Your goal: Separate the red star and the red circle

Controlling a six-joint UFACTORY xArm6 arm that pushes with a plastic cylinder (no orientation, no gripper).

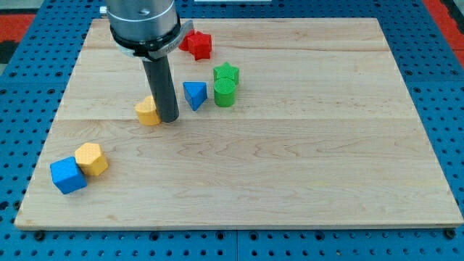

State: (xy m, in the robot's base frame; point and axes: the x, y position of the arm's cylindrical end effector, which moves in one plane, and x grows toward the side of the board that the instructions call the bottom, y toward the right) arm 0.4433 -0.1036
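On the wooden desk, the red star is seen near the view's top with the red circle close at its left, partly hidden behind my arm, no pincer is fitted, and my tip is set beside the yellow block, so the red pair is not yet separated.

Upright dark rod, my tip low at the view's upper left.

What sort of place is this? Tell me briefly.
Probably a robot lab bench: a wooden board lies on a blue perforated plate, with my tip touching a yellow block among small coloured blocks.
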